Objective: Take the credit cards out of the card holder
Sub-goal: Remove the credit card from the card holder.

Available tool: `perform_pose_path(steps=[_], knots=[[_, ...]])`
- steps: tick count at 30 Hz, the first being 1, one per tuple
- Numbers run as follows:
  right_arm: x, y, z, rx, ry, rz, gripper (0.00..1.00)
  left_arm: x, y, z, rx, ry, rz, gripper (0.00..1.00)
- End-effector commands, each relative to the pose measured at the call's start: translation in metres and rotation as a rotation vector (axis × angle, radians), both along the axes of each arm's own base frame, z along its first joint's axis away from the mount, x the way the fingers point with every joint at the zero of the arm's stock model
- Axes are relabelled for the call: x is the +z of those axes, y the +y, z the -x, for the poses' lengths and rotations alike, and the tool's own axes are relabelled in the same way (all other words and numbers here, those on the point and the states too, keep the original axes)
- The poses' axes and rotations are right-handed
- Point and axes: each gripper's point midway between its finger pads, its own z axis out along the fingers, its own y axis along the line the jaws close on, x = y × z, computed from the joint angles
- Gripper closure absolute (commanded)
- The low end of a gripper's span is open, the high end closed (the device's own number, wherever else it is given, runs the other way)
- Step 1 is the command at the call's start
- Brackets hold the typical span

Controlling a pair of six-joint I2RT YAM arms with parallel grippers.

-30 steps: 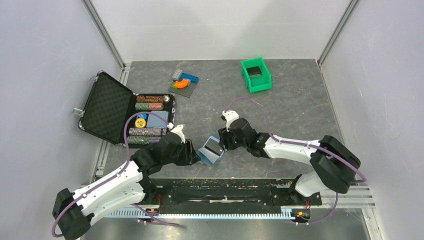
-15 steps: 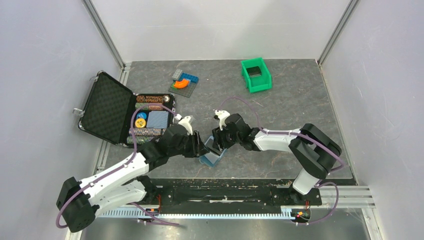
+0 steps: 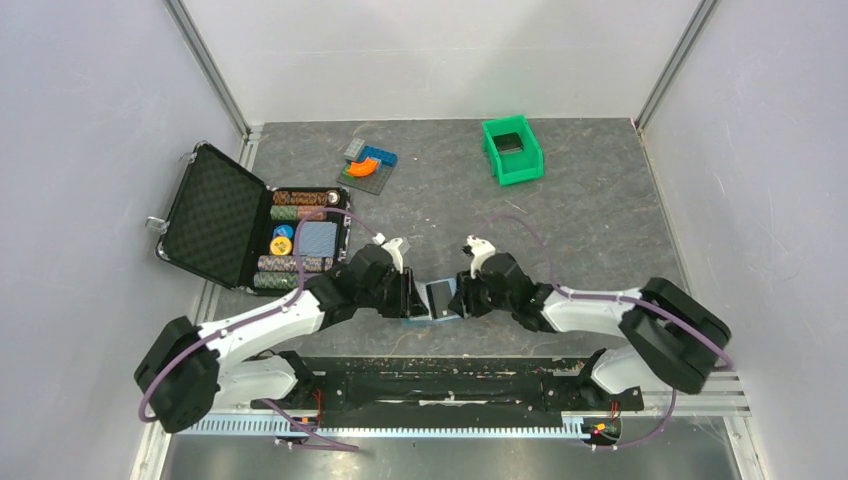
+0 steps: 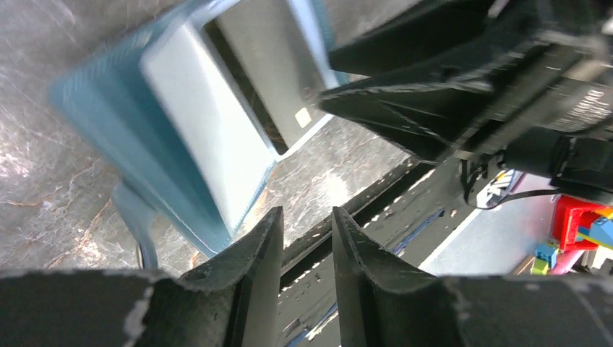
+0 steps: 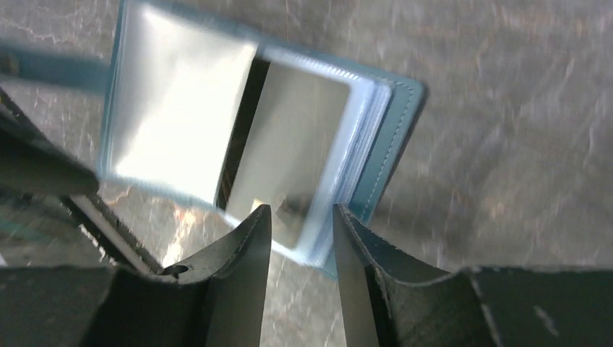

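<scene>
**Table** [image 3: 600, 230]: grey, stone-patterned, walled on three sides; carries everything listed below.

**Black case** [image 3: 212, 215]: far left, lid thrown open, foam lining showing. Its tray holds rows of poker chips [image 3: 300, 205].

**Green bin** [image 3: 530, 160]: far right of centre, well apart from the arms, with something dark inside.

**Toy bricks** [image 3: 368, 163]: small cluster in blue, orange and grey, at the far middle.

**Card holder** [image 3: 446, 311]: teal-blue bifold lying open at the near middle of the table, directly between the two grippers. Both wrist views show pale, glossy inner sleeves [image 5: 181, 123], blurred and glaring.

**Left gripper** [image 3: 412, 293]: just beside the holder's left half. In the wrist view the jaws stand a narrow gap apart, with only table edge and rail seen between them; the holder [image 4: 181, 144] sits beyond the tips.

**Right gripper** [image 3: 462, 293]: just beside the holder's right half. The jaws are narrowly apart and the holder's near edge shows in the gap; whether they touch it cannot be told.

**Credit card** [image 4: 271, 79]: dark grey, tucked in the right-hand sleeve, a small gold chip visible near its corner. It is also seen under glare [image 5: 289, 152] in the right wrist view.
</scene>
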Motion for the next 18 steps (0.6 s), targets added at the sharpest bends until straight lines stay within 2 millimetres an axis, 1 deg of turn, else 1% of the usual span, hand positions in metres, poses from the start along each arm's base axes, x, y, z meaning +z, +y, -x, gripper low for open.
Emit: perform_pose_path(steps=[1, 4, 5, 6, 7, 12, 15, 18], knots=[[-0.007, -0.015, 0.028, -0.068, 0.076, -0.063, 0.61, -0.018, -0.001, 0.006, -0.05, 0.019, -0.022, 0.64], [0.003, -0.016, 0.034, -0.067, 0.065, -0.12, 0.61, -0.029, 0.01, -0.003, 0.014, -0.005, -0.077, 0.64], [0.009, -0.016, 0.033, -0.068, 0.053, -0.132, 0.61, -0.03, 0.011, -0.006, 0.027, -0.017, -0.084, 0.61], [0.013, -0.016, 0.031, -0.075, 0.039, -0.136, 0.61, -0.03, 0.011, -0.009, 0.037, -0.029, -0.085, 0.56], [0.018, -0.016, 0.028, -0.082, 0.023, -0.136, 0.61, -0.029, 0.011, -0.012, 0.047, -0.041, -0.082, 0.54], [0.044, -0.015, 0.011, -0.117, -0.052, -0.146, 0.61, -0.008, -0.004, -0.023, 0.058, -0.08, -0.004, 0.54], [0.049, -0.015, 0.004, -0.131, -0.061, -0.147, 0.62, 0.011, -0.016, -0.025, 0.052, -0.093, 0.083, 0.55], [0.05, -0.016, -0.003, -0.153, -0.07, -0.145, 0.63, 0.025, -0.025, -0.021, 0.043, -0.07, 0.15, 0.57]])
